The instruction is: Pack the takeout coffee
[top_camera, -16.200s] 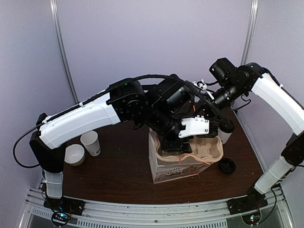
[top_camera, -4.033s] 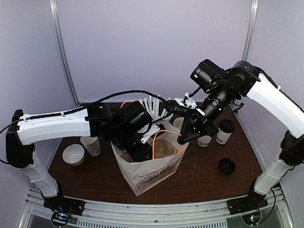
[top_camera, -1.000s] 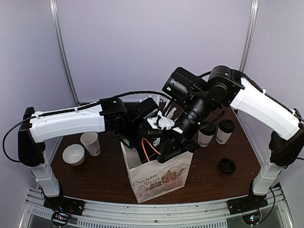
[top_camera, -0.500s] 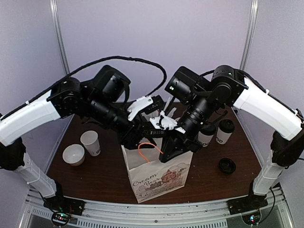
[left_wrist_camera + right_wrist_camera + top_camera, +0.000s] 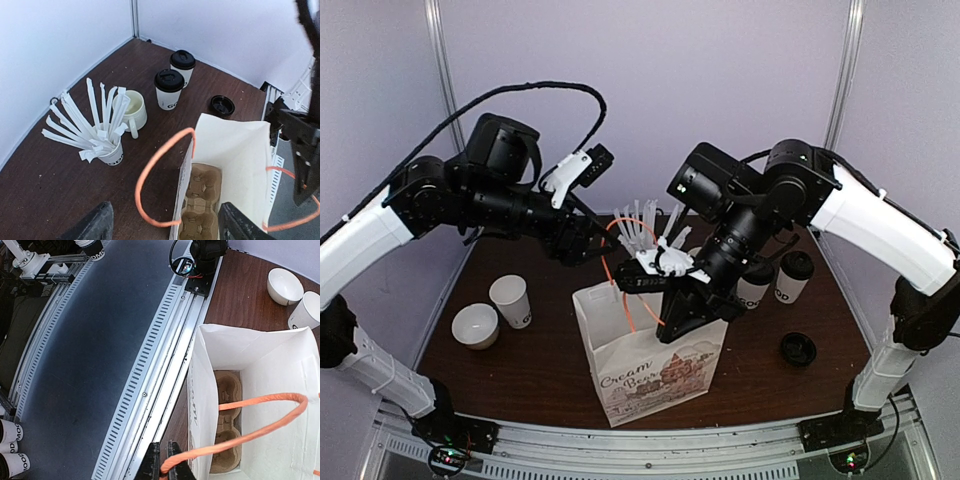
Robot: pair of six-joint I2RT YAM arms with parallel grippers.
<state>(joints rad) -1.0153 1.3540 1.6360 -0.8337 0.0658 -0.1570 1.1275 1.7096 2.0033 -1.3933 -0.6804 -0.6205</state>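
Observation:
Two white takeout cups with black lids [image 5: 756, 283] [image 5: 792, 274] stand on the table right of a white paper bag [image 5: 655, 362]. They also show in the left wrist view [image 5: 168, 89] [image 5: 182, 65]. A brown cup carrier [image 5: 197, 210] lies in the bottom of the bag, empty. My right gripper [image 5: 670, 315] is shut on one orange bag handle [image 5: 240, 412], pinching it at the bag's near rim [image 5: 167, 464]. My left gripper [image 5: 582, 245] is open and empty, up above and left of the bag; the other orange handle [image 5: 150, 170] stands free below it.
A cup full of white sticks [image 5: 102, 145] and a cream mug [image 5: 131, 107] stand behind the bag. A loose black lid [image 5: 798, 348] lies at the right. A plain paper cup [image 5: 510, 300] and a white bowl [image 5: 477, 325] sit at the left.
My left gripper has let go of the bag's handle and risen up and to the left. My right gripper still holds its handle. The bag stands upright.

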